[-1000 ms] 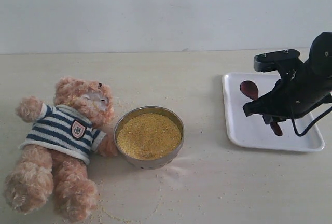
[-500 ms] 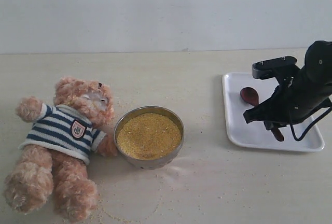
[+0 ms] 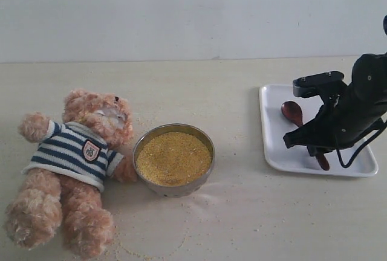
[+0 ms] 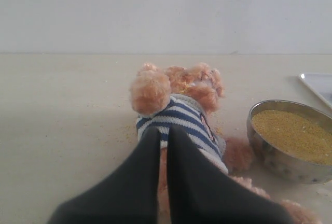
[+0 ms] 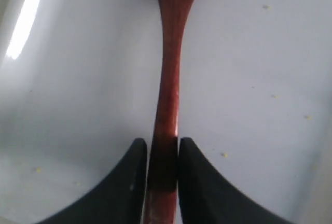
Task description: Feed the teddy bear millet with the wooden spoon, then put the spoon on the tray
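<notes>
The wooden spoon (image 3: 292,112) lies flat inside the tray (image 3: 284,158), which sits near the right edge of the desk (image 3: 242,225). Its oval bowl points toward the far edge, and its handle runs back under the right arm.

In the right wrist view the right gripper (image 5: 162,143) is low over the tray with one finger on either side of the handle, near its end. The fingers stand very close to the wood, but I cannot tell whether they pinch it or merely flank it. The left gripper (image 4: 162,130) is closed on nothing and is held well above the desk, pointing toward the teddy bear (image 3: 75,152), which lies on its back toward the front left corner.

The spoon looks light and stiff, with a smooth, glossy finish. A thin handle like this will likely twist or slip in a loose pinch, so the sound hold is across its width, near the end. The tray looks light too, and its rim is low – a sideways drag could probably catch the spoon on it or shift the tray.

The millet (image 3: 173,157) is heaped in the metal bowl (image 3: 175,188) mid-desk, touching the bear's arm. Between bowl and tray the desk is bare apart from stray grains – the best room for moving looks to be straight up and away from the rim.
</notes>
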Robot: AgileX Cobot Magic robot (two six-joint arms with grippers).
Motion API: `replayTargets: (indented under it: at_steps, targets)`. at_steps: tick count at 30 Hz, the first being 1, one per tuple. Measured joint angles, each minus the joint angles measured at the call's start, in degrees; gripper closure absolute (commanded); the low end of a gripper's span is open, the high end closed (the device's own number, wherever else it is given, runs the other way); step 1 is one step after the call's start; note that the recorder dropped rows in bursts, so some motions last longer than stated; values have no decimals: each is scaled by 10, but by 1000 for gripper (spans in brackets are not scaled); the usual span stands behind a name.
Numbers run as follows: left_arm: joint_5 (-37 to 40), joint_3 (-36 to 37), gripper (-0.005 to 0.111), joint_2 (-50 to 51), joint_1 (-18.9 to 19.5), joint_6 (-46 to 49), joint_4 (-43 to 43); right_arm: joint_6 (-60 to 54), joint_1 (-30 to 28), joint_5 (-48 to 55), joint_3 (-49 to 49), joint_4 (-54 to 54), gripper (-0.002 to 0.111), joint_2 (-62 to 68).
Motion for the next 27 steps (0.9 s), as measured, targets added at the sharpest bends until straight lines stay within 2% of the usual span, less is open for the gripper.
replayTargets:
  at_steps: [6,8,11,13,20,22,25,26,27]
  targets:
    - [0,0,102,0,0,0,0,6,0,0,0,0,81,0]
    - [0,0,102,0,0,0,0,7,0,2,0,0,74,0]
    - [0,0,102,0,0,0,0,10,0,14,0,0,54,0]
    - [0,0,102,0,0,0,0,21,0,29,-2,0,45,0]
    - [0,0,102,0,0,0,0,42,0,112,-26,0,44,-59]
    - [0,0,102,0,0,0,0,45,0,129,-28,0,50,-96]
    - [0,0,102,0,0,0,0,51,0,144,-23,-1,85,-158]
    - [0,0,102,0,0,0,0,59,0,140,-13,-4,102,-179]
    - [0,0,102,0,0,0,0,73,0,123,5,-10,107,-208]
